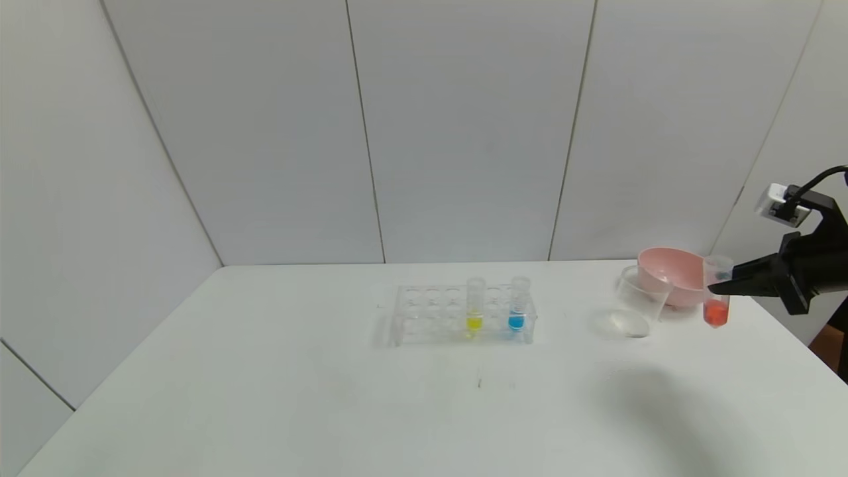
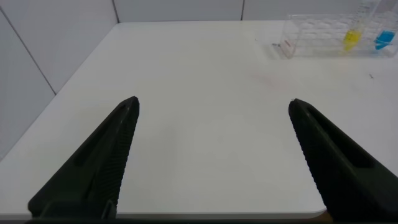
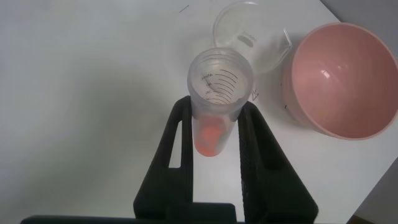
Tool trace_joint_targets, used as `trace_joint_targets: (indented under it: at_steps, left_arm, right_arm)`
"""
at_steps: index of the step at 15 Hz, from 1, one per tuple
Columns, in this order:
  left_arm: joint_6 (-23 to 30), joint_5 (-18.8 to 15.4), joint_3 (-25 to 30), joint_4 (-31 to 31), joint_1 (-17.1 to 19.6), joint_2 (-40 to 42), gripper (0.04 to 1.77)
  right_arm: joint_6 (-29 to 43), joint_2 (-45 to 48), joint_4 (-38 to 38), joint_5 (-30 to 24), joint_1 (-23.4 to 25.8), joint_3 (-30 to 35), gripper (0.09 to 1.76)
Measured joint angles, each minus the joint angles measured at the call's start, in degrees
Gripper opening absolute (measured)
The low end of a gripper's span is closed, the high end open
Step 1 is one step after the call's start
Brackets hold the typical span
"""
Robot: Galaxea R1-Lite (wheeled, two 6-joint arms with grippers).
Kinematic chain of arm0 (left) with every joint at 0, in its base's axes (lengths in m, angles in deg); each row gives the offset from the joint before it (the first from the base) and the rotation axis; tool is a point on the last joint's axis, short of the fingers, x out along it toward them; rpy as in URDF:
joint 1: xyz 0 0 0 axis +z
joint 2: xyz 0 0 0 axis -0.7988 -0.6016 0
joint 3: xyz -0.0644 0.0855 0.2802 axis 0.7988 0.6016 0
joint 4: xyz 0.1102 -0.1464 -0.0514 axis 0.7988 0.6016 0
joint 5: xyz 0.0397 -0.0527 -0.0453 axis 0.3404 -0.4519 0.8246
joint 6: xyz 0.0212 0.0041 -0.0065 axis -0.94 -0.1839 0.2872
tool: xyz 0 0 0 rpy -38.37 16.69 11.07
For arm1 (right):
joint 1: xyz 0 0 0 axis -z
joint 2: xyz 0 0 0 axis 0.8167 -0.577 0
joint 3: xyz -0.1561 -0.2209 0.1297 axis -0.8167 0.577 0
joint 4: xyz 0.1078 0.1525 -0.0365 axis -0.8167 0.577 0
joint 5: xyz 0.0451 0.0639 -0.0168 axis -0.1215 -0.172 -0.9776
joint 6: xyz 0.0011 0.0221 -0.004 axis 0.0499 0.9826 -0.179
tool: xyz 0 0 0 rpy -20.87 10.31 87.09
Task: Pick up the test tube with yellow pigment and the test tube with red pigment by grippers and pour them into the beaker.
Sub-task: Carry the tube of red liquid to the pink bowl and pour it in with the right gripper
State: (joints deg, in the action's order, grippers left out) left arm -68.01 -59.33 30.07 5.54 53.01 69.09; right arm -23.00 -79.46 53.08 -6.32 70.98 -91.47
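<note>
Head view: right gripper [image 1: 719, 287] clamps the narrow clear tube of orange-red liquid [image 1: 716, 291].
Risk: spill (clear straight-sided beaker [image 1: 637, 305] just beyond fingertips).
Left gripper [image 2: 211, 124]: open, idle.

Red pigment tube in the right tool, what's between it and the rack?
In the head view, the beaker stands between the test tube with red pigment and the rack; otherwise bare table.

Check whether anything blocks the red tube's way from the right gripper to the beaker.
Nothing visible does. The right gripper holds the test tube with red pigment upright beside the beaker; the pink bowl sits behind, off the path.
</note>
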Motion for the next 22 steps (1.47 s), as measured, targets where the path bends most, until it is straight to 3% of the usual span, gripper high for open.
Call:
trace_joint_targets:
  at_steps: [3,6,8,12,22]
  left_arm:
    - [0.0,-0.02,0.0,0.0,0.0,0.0,1.72]
    - [0.0,-0.02,0.0,0.0,0.0,0.0,1.72]
    - [-0.02,0.0,0.0,0.0,0.0,0.0,1.72]
    - [0.0,0.0,0.0,-0.02,0.0,0.0,1.72]
    - [0.0,0.0,0.0,0.0,0.0,0.0,1.72]
  right_arm:
    - [-3.19,-4.63,9.45,1.69,2.07,-10.83,0.49]
    - [-5.66,-8.66,21.15,9.2,2.38,-22.8,0.49]
    - [-6.24,-11.58,25.06,14.09,1.29,-29.29,0.49]
    - [-6.29,-15.15,18.83,19.76,-2.04,-31.76,0.49]
    - [-4.44,-18.44,12.62,35.1,-10.96,-31.94,0.49]
